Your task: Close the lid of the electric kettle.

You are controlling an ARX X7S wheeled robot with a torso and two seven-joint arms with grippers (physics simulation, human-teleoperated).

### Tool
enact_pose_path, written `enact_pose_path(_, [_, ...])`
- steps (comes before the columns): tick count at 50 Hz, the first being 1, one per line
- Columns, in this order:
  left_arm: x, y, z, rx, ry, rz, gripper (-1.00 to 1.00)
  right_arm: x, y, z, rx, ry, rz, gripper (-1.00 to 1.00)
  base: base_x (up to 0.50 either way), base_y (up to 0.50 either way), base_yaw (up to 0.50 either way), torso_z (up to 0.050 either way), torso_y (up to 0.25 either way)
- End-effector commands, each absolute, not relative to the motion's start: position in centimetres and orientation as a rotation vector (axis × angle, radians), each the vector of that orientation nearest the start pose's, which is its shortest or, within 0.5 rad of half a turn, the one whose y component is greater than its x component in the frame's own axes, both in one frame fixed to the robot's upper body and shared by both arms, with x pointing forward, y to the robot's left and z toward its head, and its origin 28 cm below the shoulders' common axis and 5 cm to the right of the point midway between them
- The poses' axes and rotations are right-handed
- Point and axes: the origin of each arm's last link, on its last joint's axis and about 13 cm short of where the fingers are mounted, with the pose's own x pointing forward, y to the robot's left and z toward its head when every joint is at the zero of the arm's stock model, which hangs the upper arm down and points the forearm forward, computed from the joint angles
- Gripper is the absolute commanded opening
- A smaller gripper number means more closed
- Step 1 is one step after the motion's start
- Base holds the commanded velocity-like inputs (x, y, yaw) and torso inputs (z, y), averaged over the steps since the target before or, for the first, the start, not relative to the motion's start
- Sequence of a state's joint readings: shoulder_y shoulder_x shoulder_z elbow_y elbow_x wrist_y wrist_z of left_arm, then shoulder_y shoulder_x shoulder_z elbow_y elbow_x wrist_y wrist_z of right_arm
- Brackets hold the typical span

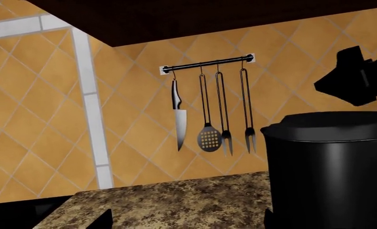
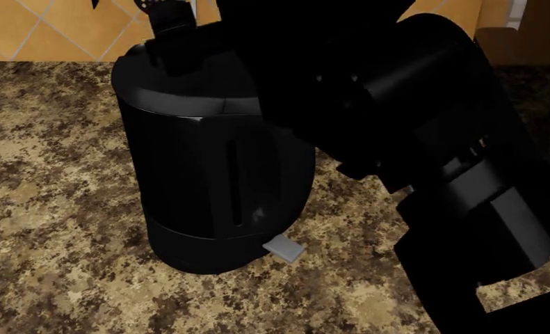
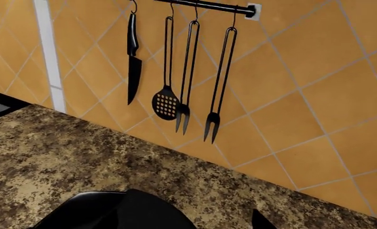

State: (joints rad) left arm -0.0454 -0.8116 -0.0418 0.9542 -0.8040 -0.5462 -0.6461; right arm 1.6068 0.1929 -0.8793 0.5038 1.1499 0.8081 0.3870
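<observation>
The left wrist view shows the lid point(image 1: 331, 125) lying flat on the electric kettle point(image 1: 331, 176) at lower right, and a dark right gripper point(image 1: 357, 76) hangs just above it; the left gripper is unseen. In the head view, the right arm point(image 2: 414, 118) covers the kettle's top at upper centre, jaws unreadable. The right wrist view shows only a dark curve at bottom.

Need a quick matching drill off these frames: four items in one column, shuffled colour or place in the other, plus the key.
Items:
1. electric kettle
2. switch tab
3. knife
4. countertop

Descriptions:
A. hangs from the wall rail, at the end beside the slotted spoon
B. speckled brown granite
C. small and light grey, at the foot of the jug
D. tall glossy black jug standing on the counter

Pairs: 1-D, 2-C, 3-A, 4-B
</observation>
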Motion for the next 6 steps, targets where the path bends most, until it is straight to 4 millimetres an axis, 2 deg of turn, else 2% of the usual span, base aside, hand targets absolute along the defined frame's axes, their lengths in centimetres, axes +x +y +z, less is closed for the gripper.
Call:
enact_pose_path(1, [15.6,26.0,18.9,0.134,-0.255,0.028,1.0,32.0,-4.5,37.3,-0.168,-0.025,0.31,1.0,0.0,0.0,0.0,0.0,0.0])
enact_pose_path(6, [15.6,25.8,18.9,0.137,-0.255,0.022,1.0,30.1,-5.1,37.3,-0.186,-0.048,0.313,1.0,0.0,0.0,0.0,0.0,0.0])
